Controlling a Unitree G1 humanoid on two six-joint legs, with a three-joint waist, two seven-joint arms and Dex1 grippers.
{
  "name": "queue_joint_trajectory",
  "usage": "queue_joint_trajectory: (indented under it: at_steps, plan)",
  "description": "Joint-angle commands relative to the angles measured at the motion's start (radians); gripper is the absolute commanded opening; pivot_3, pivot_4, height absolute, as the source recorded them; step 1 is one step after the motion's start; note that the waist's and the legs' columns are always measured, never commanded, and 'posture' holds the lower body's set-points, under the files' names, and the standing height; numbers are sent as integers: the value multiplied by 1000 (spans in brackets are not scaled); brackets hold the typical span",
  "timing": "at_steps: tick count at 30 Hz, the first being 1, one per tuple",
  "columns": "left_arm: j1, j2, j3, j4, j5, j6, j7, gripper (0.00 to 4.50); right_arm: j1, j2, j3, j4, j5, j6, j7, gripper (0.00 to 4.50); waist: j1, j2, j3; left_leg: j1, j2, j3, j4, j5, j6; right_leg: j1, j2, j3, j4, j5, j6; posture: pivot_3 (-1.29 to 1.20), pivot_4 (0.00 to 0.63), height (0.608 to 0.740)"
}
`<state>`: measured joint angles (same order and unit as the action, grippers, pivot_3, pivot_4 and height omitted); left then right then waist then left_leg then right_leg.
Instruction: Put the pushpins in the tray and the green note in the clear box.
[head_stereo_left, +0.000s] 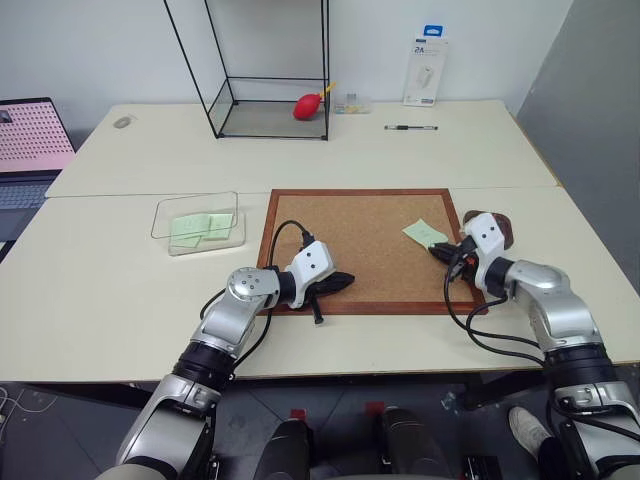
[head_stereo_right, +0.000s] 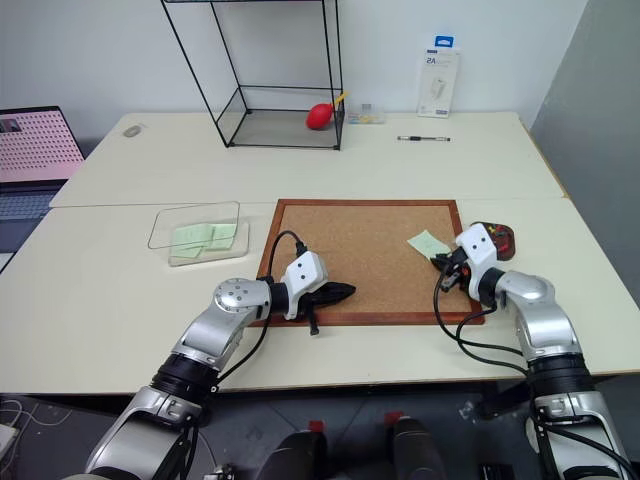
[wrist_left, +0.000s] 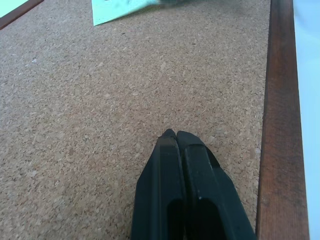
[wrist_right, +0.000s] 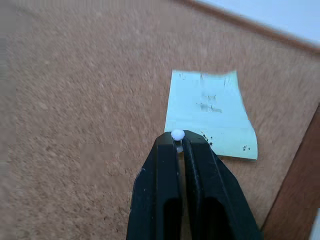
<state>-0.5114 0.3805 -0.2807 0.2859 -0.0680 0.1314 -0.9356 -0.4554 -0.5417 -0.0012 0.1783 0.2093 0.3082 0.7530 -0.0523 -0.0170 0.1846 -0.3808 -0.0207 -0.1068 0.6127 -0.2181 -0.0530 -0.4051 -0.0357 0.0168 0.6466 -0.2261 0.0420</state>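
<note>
Pushpin (wrist_right: 177, 134) pinched in right end effector (wrist_right: 178, 138) – shaft hidden; left end effector (wrist_left: 174, 135) pressed together.

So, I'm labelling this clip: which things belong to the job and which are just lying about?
Job: pale green square paper note; white-headed plastic pushpin, pinched in right end effector; shallow clear plastic box; glossy reddish-brown tray.
Lying about: wire-framed glass case; red rubber bulb; black pen; white packet; laptop.

Office or lab: pale desks (head_stereo_left: 130, 330), laptop (head_stereo_left: 30, 150), pen (head_stereo_left: 411, 127), bare white wall
</note>
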Motion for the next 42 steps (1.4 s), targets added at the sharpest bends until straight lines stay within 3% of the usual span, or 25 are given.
queue_joint_trajectory:
  at_steps: [1, 10, 14, 21, 30, 42]
  plan:
    - [9, 1, -2, 51, 29, 24, 25, 0, -22, -23, -24, -79, 11, -36, 20, 31, 1, 0, 0, 0, 0, 0, 0, 0, 0, 0, 0, 0, 0, 0, 0, 0, 150, 740]
    - [-54, -63, 82, 48, -40, 30, 89, 0, -11, -14, -2, -97, -7, -64, 18, 31, 8, 0, 0, 0, -1, 0, 1, 0, 0, 0, 0, 0, 0, 0, 1, 0, 150, 740]
    - [-102, -80, 99, 9, -66, 16, 76, 509, -15, -10, 5, -115, -2, -57, 19, 0, 9, -1, 1, -2, 0, 0, 1, 0, 0, -1, 0, 0, 0, 0, 1, 0, 150, 740]
    - [-186, -128, 112, 62, -74, -29, 69, 1909, -28, -4, 14, -143, 6, -56, 19, 0, 16, -1, 1, -4, -1, 0, 0, 0, 0, -1, -1, 0, -2, 0, 1, 0, 150, 740]
    - [-347, -201, 84, 376, -1, -208, 63, 3558, -32, 8, 17, -218, 38, -11, 24, 0, 18, -2, 1, -4, -1, 0, 1, 0, 0, -1, -1, 0, -2, 0, 1, 0, 150, 740]
    - [-529, -294, 88, 700, 72, -391, 97, 3633, -34, 21, 19, -317, 89, 88, 22, 0, 19, -2, 2, -4, -1, -1, 0, 0, 0, -2, -1, -1, -3, 0, 1, 0, 150, 740]
